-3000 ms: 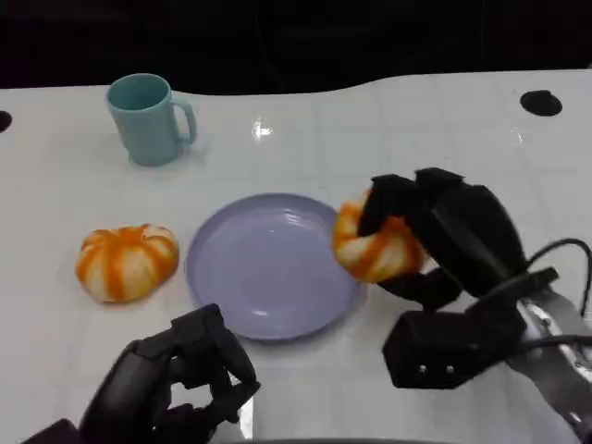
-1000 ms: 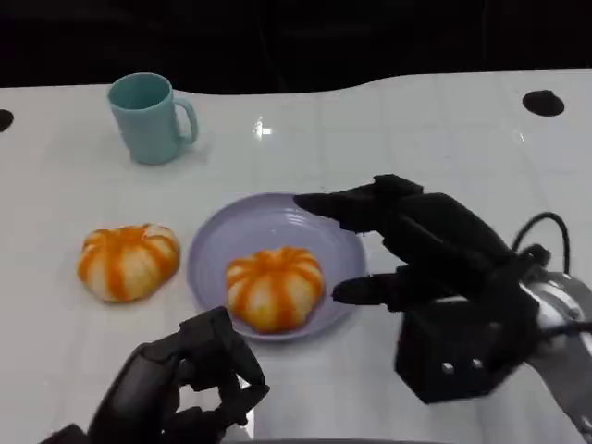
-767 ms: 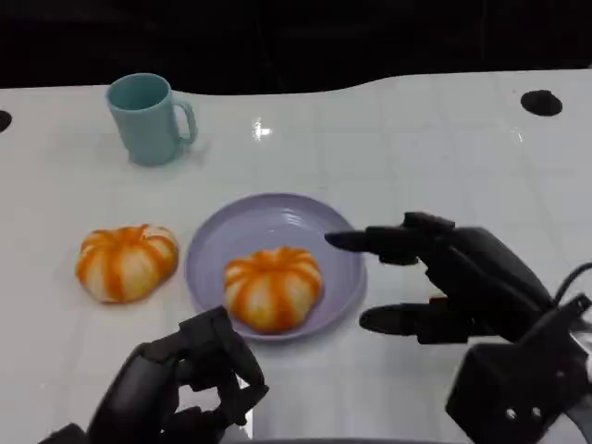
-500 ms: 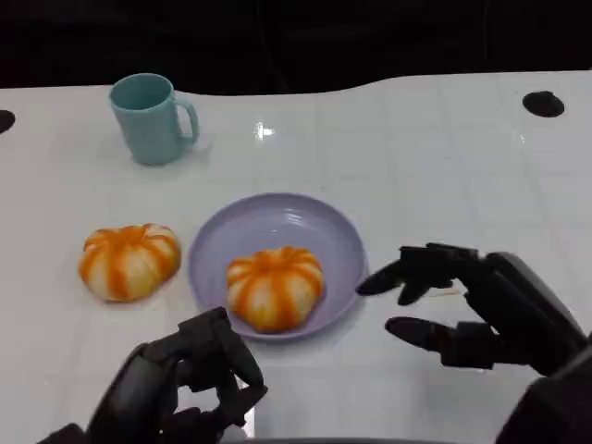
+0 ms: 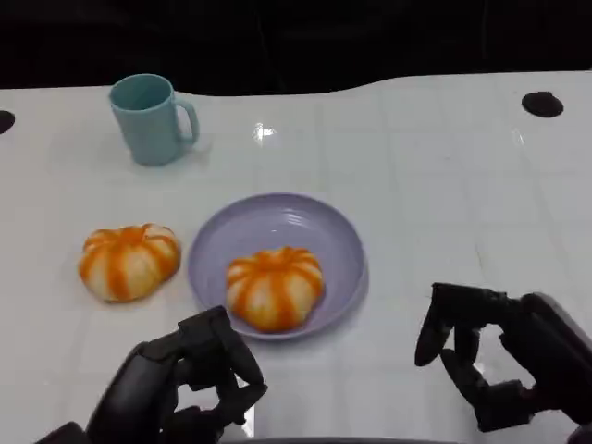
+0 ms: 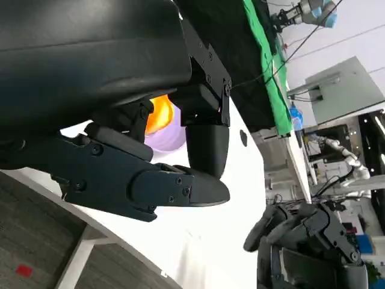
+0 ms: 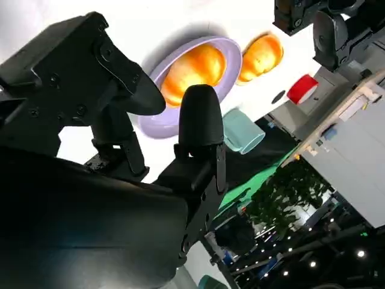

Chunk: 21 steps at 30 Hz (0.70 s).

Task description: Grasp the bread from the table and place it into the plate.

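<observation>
Right, from the head camera I see one bread (image 5: 275,288) lying in the lavender plate (image 5: 328,237), sitting in the plate's lower middle part, close to the near rim, with nothing touching it. A second bread (image 5: 128,261) of the same orange-and-white striped kind rests on the white table (image 5: 416,166) just left of the plate, apart from its rim. A teal mug (image 5: 151,118) stands upright at the upper left of the frame, handle turned to the right, well away from both breads.

My right hand (image 5: 499,363) is at the lower right of the frame, off to the right of the plate and clear of it; it grasps nothing, and its fingers are bent downward with gaps between them. In the right wrist view I can look past those fingers (image 7: 201,123) to the plate and the bread in it, with the other bread and the mug beyond.

My left hand (image 5: 185,384) sits at the lower left, below the plate, its fingers curled inward around nothing. In the left wrist view a sliver of orange bread (image 6: 160,114) on the plate shows behind the hand's black shell, and the right hand (image 6: 301,232) appears at the lower right of that picture
</observation>
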Tool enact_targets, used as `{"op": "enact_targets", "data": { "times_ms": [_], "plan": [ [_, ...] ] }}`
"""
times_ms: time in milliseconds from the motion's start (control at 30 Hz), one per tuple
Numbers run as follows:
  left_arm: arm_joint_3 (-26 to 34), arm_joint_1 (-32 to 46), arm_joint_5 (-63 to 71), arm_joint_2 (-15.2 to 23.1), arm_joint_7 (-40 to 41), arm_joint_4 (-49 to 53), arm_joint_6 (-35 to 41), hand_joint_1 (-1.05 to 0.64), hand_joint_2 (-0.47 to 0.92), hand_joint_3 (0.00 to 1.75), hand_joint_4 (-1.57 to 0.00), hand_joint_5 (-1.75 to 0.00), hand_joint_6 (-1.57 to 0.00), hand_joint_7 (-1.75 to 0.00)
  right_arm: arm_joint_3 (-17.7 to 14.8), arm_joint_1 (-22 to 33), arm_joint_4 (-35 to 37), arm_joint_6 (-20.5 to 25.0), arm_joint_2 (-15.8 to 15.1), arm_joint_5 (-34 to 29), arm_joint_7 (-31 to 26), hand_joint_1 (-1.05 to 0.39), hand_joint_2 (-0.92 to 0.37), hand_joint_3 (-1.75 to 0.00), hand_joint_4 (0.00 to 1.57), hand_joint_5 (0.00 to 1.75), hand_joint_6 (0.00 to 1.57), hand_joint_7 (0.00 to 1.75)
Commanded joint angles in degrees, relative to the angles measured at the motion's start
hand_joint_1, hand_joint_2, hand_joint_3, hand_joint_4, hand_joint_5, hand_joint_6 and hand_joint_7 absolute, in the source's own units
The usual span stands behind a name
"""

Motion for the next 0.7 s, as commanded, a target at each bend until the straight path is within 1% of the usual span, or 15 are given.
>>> {"op": "enact_targets", "data": {
  "times_ms": [33,167,267,467,700],
  "plan": [
    [0.53,-0.16,-0.60,1.00,-0.29,0.49,0.01,-0.52,0.92,0.34,-0.68,-1.75,-0.58,-1.56,-0.83,2.02,-0.28,-0.03,-0.29,-0.87,-1.21,0.01,-0.25,-1.53,0.84,1.75,0.66,1.63],
    [0.83,-0.41,-0.93,1.37,-0.46,0.74,-0.03,-0.52,0.92,0.33,-0.68,-1.75,-0.59,-1.56,-0.55,2.02,1.33,-0.63,0.67,-2.86,-3.52,0.01,-0.24,-1.54,0.84,1.75,0.66,1.63],
    [0.94,-0.61,-1.27,1.54,-0.70,1.26,-0.35,-0.51,0.92,0.33,-0.69,-1.75,-0.59,-1.56,-0.35,1.59,3.09,-1.57,0.69,-3.94,-4.77,0.02,-0.21,-1.59,0.84,1.75,0.64,1.66],
    [1.07,-1.02,-1.12,1.37,-0.44,2.59,-0.82,-0.53,0.92,0.31,-0.68,-1.75,-0.60,-1.55,-0.38,0.60,6.12,-3.43,0.40,-6.94,-7.73,0.02,-0.19,-1.61,0.85,1.75,0.66,1.67],
    [0.92,-1.58,-1.01,1.24,-0.66,4.65,-2.55,-0.51,0.92,0.30,-0.69,-1.75,-0.61,-1.54,-0.42,-0.78,9.89,-6.68,-0.80,-9.92,-10.82,0.07,-0.11,-1.62,0.88,1.75,0.71,1.66]
  ]
}}
